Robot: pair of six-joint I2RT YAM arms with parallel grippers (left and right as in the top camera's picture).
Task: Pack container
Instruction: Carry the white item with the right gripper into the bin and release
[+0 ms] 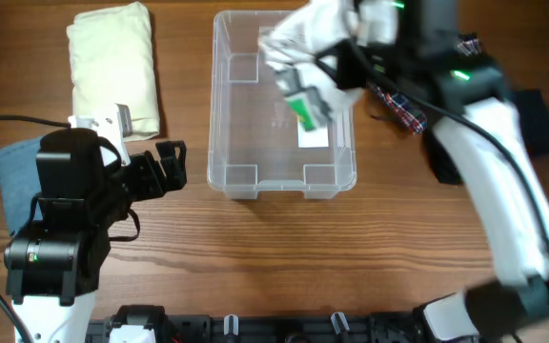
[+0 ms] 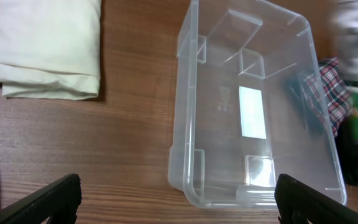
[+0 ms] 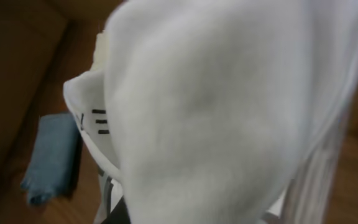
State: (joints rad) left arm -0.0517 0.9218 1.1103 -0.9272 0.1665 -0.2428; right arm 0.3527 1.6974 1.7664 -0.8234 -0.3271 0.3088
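The clear container [image 1: 219, 114] stands at the table's middle, with a white label [image 1: 315, 138] on its base; it also shows in the left wrist view [image 2: 182, 124]. My right gripper [image 1: 355, 52] is shut on a white garment [image 1: 308, 48] with green and black print and holds it over the container's far right part. The garment fills the right wrist view [image 3: 216, 112] and hides the fingers there. My left gripper [image 1: 174, 164] is open and empty, just left of the container's near left corner; its fingertips frame the left wrist view [image 2: 179, 190].
A folded cream cloth [image 1: 112, 67] lies at the back left, also in the left wrist view [image 2: 39, 46]. A blue cloth [image 1: 12, 176] lies under my left arm. A plaid cloth [image 1: 403, 110] and a dark cloth [image 1: 541, 119] lie right of the container.
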